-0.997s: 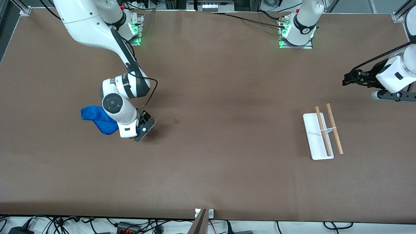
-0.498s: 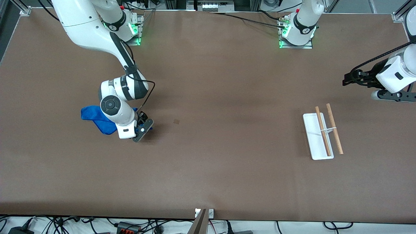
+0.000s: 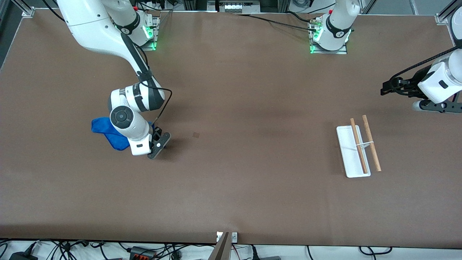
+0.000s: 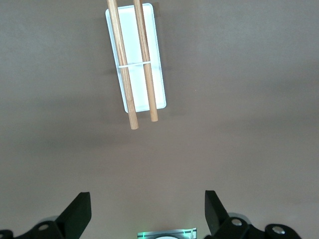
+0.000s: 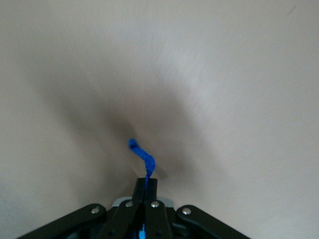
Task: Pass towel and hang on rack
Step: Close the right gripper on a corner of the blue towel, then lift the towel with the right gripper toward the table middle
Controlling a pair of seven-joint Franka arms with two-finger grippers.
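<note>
The royal-blue towel (image 3: 106,133) lies bunched at the right arm's end of the table, partly hidden under the right arm's wrist. My right gripper (image 3: 156,139) is low over the table beside it, shut on the towel's thin blue loop (image 5: 143,157), which sticks out past the closed fingertips. The rack (image 3: 357,146), a white tray with two wooden rods, stands at the left arm's end. My left gripper (image 3: 389,88) is open and empty, raised over the table near the rack, which shows in the left wrist view (image 4: 134,62).
A small dark mark (image 3: 196,134) is on the brown table between towel and rack. Cables (image 3: 274,21) run near the arms' bases. A bracket (image 3: 225,242) sits at the table edge nearest the front camera.
My right gripper has shifted slightly toward the right arm's end of the table, and the towel has bunched a little under the wrist. The left arm has not moved.
</note>
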